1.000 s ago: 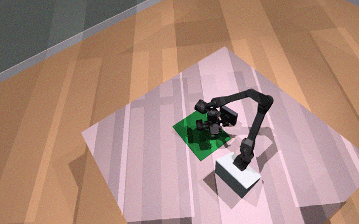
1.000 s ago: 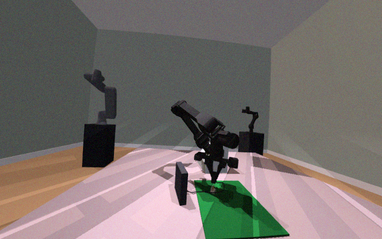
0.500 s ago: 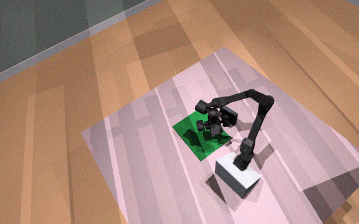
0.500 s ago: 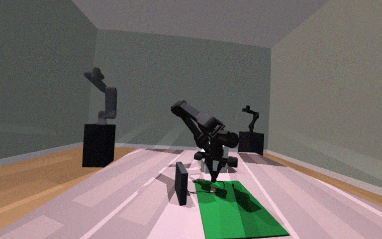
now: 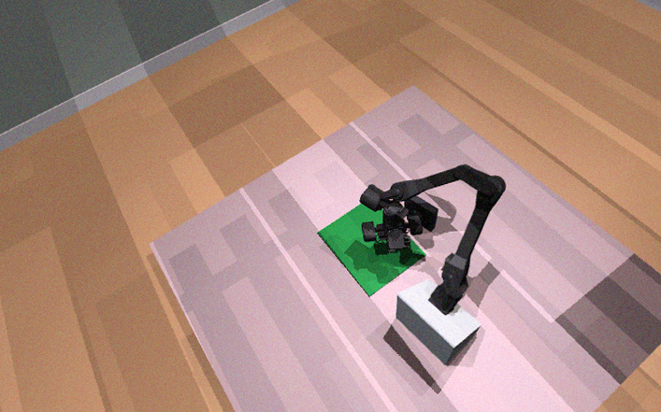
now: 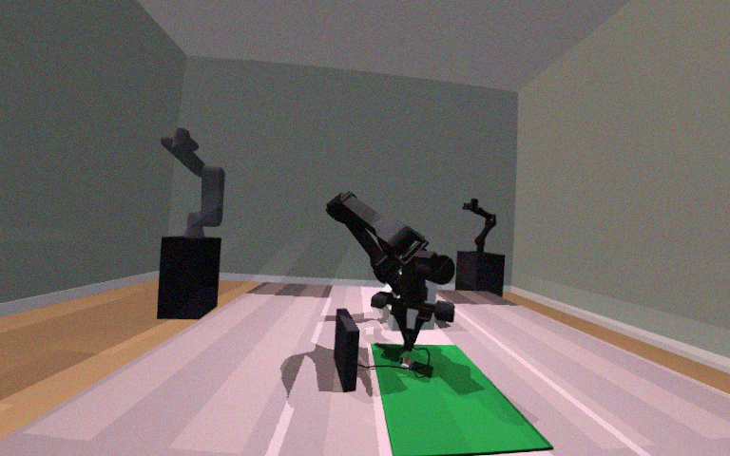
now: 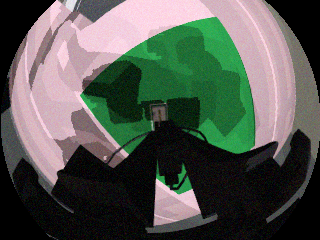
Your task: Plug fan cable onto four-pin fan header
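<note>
Pinching the plug, claw points down over green board; cable trails to fan.

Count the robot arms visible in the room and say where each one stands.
3. One on the white base at centre, claw over the green board; one on the left black pedestal; one on the far right pedestal.

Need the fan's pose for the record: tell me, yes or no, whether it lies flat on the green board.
No. The fan stands upright on the mat beside the board, off its left edge.
</note>
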